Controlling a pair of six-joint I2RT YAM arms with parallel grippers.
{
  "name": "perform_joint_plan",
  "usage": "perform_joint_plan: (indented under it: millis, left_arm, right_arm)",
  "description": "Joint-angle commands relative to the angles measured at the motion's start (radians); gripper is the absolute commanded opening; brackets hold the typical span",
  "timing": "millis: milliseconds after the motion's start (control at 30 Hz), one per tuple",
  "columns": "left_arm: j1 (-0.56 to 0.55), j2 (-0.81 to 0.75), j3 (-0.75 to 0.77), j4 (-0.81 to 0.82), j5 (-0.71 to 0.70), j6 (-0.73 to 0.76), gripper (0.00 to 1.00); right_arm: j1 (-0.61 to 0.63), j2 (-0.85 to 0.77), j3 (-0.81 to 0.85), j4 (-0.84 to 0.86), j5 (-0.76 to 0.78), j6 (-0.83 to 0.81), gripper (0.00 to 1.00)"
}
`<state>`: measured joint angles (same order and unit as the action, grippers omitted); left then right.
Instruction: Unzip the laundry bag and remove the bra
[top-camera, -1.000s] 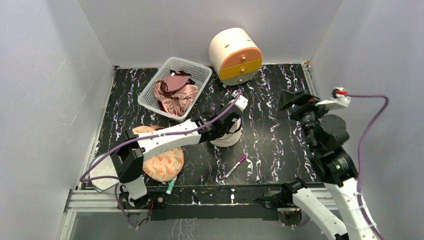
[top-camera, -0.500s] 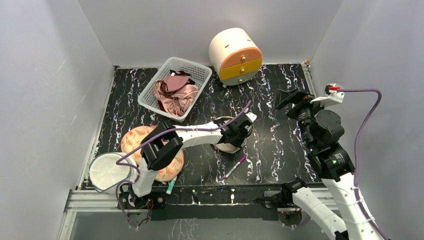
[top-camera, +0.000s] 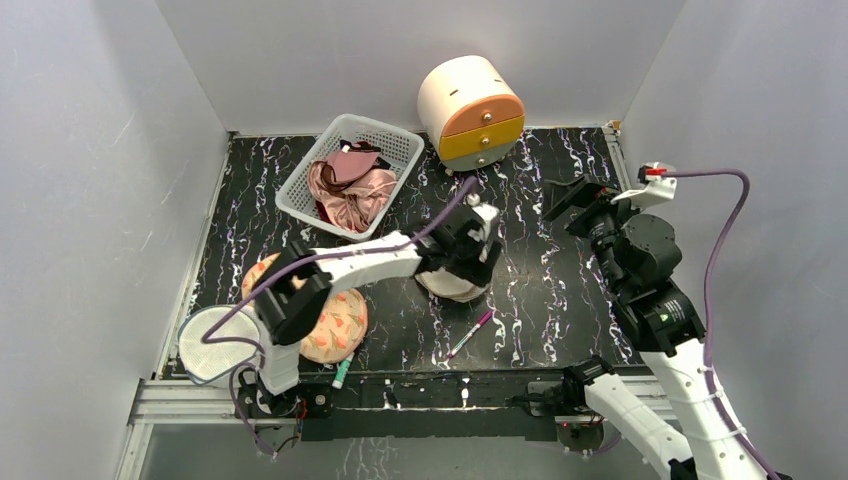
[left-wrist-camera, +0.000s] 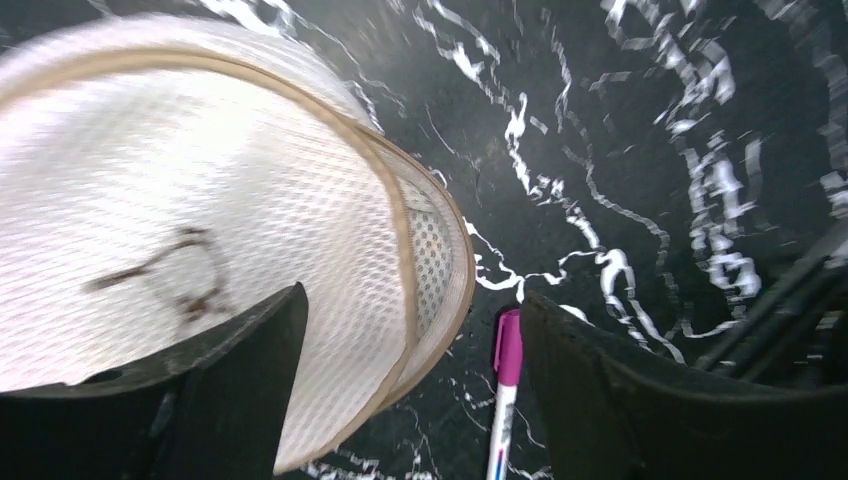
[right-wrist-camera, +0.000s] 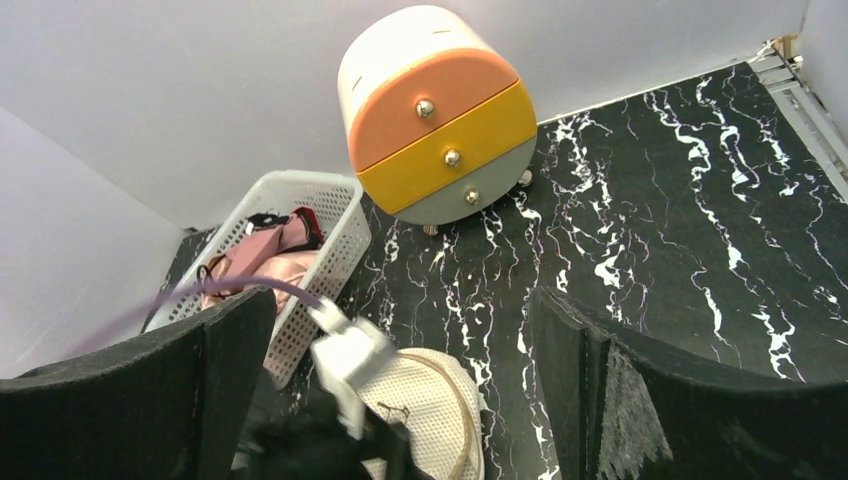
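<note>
White basket (top-camera: 296, 196) is full of pinkish clothes (top-camera: 345, 190). Left pincer (left-wrist-camera: 411, 325) hangs released over the laundry bag (left-wrist-camera: 180, 190), right pincer (right-wrist-camera: 400, 320) released too.

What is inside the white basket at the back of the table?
Crumpled pink satin garments fill the basket, with a mauve piece with dark straps lying on top toward the back. Anything beneath them is covered, and the basket's floor does not show.

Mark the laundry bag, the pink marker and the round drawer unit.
laundry bag (left-wrist-camera: 150, 200): left wrist view, flat mesh face.
pink marker (left-wrist-camera: 507, 345): left wrist view, its magenta cap.
round drawer unit (right-wrist-camera: 455, 160): right wrist view, yellow middle drawer.
</note>
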<state>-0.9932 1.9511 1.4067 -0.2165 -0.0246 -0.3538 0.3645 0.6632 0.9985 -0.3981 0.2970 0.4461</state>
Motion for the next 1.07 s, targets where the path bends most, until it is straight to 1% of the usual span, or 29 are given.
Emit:
perform_joint_plan:
  millis: [0, 33, 67, 133, 200, 333, 400, 467, 533, 633, 733, 833, 900, 967, 1033]
  left_arm:
    - [0.172, -0.222, -0.046, 0.036, 0.126, -0.045, 0.87]
    - [0.213, -0.262, -0.06, 0.046, 0.157, -0.052, 0.96]
    - [0.254, -0.3, -0.068, 0.053, 0.184, -0.054, 0.98]
    - [0.341, -0.372, -0.058, 0.043, 0.215, -0.04, 0.98]
    - [0.445, -0.45, -0.031, 0.005, 0.212, -0.023, 0.98]
    - [0.716, -0.598, 0.04, -0.066, 0.153, 0.031, 0.98]
    - [0.826, -0.672, 0.093, -0.098, 0.084, 0.067, 0.98]
    - [0.848, -0.684, 0.209, -0.199, -0.031, 0.13, 0.98]
    - [0.847, -0.697, 0.291, -0.246, -0.064, 0.154, 0.98]
    - [0.847, -0.714, 0.386, -0.301, -0.031, 0.149, 0.99]
    - [0.844, -0.745, 0.431, -0.325, -0.01, 0.151, 0.98]
    - [0.843, -0.816, 0.382, -0.276, -0.01, 0.166, 0.98]
    - [0.842, -0.899, 0.29, -0.18, 0.012, 0.168, 0.98]
    - [0.841, -0.971, 0.181, -0.067, 0.036, 0.163, 0.98]
    - [0.843, -1.016, 0.115, 0.003, 0.051, 0.158, 0.98]
  right_arm:
    - [0.002, 0.034, 0.006, 0.022, -0.044, -0.036, 0.98]
    - [0.001, 0.043, 0.012, 0.023, -0.049, -0.046, 0.98]
    - [0.001, 0.051, 0.018, 0.023, -0.051, -0.055, 0.98]
    - [0.002, 0.07, 0.034, 0.026, -0.062, -0.078, 0.98]
    - [0.002, 0.091, 0.052, 0.027, -0.072, -0.103, 0.98]
    - [0.001, 0.127, 0.079, 0.051, -0.095, -0.144, 0.98]
    - [0.001, 0.143, 0.104, 0.056, -0.107, -0.16, 0.98]
    - [0.001, 0.155, 0.137, 0.07, -0.121, -0.179, 0.98]
    - [0.001, 0.174, 0.187, 0.067, -0.128, -0.211, 0.98]
    - [0.001, 0.206, 0.263, 0.057, -0.108, -0.238, 0.98]
    - [0.002, 0.219, 0.298, 0.047, -0.097, -0.26, 0.98]
    - [0.002, 0.217, 0.298, 0.038, -0.093, -0.267, 0.98]
    - [0.002, 0.208, 0.289, 0.032, -0.089, -0.266, 0.98]
    - [0.001, 0.188, 0.26, 0.042, -0.123, -0.285, 0.98]
    - [0.001, 0.184, 0.266, 0.029, -0.091, -0.257, 0.98]
